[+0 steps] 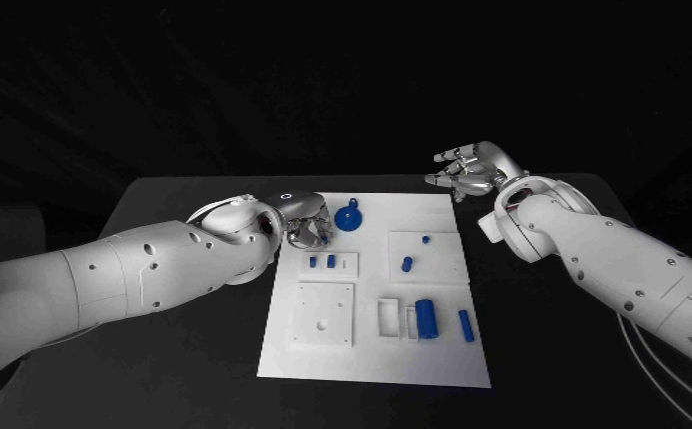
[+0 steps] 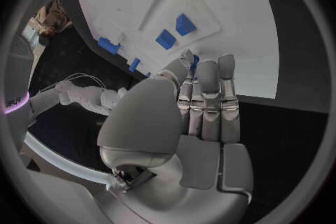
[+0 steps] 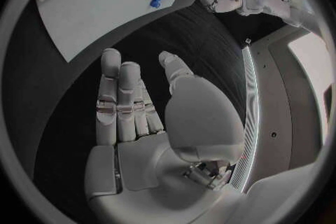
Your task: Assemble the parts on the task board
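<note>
Both arms wear smooth, rounded white shells dotted with small dark screw holes, each ending in a silver metallic left hand [image 1: 300,221] and right hand [image 1: 473,171] with segmented fingers and pale grey pads, while thin light cables trail beside the right arm [image 1: 606,269].

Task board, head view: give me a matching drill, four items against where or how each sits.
Things:
1. left hand
2. right hand
3. round blue part with a loop
4. big blue cylinder

Places or states:
A. off the board's far right corner, over the black table, holding nothing
B. lying at the board's near end, beside a white slotted block
C. at the board's far left edge, over its rim
D. on the board's far end, just right of the left hand

Pairs: 1-C, 2-A, 3-D, 4-B
</note>
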Action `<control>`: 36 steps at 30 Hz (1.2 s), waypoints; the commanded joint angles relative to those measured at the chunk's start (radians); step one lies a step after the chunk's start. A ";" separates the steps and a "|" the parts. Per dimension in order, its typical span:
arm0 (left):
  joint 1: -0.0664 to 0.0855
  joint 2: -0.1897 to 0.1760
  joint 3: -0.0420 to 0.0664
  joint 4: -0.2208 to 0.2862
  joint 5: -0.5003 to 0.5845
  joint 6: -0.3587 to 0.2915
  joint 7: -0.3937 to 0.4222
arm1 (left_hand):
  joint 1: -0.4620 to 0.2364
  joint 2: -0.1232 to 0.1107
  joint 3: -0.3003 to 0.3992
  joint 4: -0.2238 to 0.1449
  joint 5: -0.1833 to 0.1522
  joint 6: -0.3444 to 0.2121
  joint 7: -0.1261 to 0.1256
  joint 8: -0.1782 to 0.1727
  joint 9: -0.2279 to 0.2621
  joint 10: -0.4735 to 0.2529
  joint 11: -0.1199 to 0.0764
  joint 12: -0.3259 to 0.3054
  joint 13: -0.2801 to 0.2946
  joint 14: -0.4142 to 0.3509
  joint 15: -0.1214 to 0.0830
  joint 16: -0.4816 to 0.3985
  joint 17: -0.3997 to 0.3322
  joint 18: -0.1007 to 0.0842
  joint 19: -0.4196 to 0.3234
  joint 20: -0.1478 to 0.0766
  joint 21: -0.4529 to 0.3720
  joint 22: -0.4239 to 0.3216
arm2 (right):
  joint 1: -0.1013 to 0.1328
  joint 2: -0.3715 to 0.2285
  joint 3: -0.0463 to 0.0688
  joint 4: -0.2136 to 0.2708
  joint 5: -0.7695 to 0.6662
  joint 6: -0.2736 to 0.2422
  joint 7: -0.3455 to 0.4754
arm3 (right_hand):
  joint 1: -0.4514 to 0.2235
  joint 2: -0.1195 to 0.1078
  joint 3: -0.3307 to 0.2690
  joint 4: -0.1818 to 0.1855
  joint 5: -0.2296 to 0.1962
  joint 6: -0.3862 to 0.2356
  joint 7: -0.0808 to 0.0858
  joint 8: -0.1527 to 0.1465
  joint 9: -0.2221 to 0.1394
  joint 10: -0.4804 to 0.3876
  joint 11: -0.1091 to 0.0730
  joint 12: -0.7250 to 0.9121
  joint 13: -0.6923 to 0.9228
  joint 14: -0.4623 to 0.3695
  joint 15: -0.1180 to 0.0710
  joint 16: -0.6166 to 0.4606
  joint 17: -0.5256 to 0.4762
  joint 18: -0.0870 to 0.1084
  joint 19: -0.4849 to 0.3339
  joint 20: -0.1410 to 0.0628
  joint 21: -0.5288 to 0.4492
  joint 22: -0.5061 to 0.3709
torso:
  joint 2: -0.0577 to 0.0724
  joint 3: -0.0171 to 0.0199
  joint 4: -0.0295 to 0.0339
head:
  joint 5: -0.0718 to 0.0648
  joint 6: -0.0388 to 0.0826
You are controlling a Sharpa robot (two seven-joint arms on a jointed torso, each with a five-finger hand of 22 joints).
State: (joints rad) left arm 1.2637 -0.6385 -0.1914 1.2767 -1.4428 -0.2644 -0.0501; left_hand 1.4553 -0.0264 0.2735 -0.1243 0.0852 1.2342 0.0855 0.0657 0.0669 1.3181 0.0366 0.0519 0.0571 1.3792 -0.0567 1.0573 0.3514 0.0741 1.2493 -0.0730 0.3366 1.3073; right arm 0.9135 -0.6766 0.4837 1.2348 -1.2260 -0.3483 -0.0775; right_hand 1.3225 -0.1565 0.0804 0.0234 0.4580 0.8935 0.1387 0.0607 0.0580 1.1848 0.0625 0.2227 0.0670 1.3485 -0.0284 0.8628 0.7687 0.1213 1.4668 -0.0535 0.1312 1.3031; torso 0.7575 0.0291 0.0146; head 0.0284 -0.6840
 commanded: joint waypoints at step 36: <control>-0.006 0.027 0.000 -0.022 -0.016 0.090 -0.043 | 0.001 0.009 0.004 -0.006 0.003 0.000 0.003 -0.003 0.001 0.013 -0.009 0.007 0.003 0.004 0.000 -0.009 0.003 0.014 -0.005 -0.002 0.006 0.021 | 0.000 0.000 0.000 -0.001 0.001 0.013 0.009 | -0.007 0.004 -0.002 -0.001 0.005 0.010 0.004 -0.002 0.002 0.001 0.004 -0.004 -0.001 -0.003 0.003 0.007 -0.004 0.020 0.028 0.006 -0.010 0.001 | 0.000 -0.0004 0.0007 | -0.004 0.001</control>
State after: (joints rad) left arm 1.2629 -0.6116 -0.1864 1.2574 -1.4446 -0.2338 -0.0635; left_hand 1.4577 -0.0292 0.2753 -0.1265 0.0839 1.2325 0.0838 0.0646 0.0664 1.3169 0.0349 0.0525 0.0608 1.3789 -0.0561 1.0531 0.3531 0.0698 1.2492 -0.0731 0.3366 1.3081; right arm 0.9135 -0.6770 0.4837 1.2333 -1.2258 -0.3469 -0.0775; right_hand 1.3225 -0.1565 0.0804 0.0234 0.4580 0.8976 0.1427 0.0607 0.0580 1.1848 0.0625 0.2227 0.0670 1.3488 -0.0286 0.8627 0.7656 0.1311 1.4668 -0.0535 0.1272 1.3037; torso 0.7573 0.0292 0.0145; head 0.0246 -0.6830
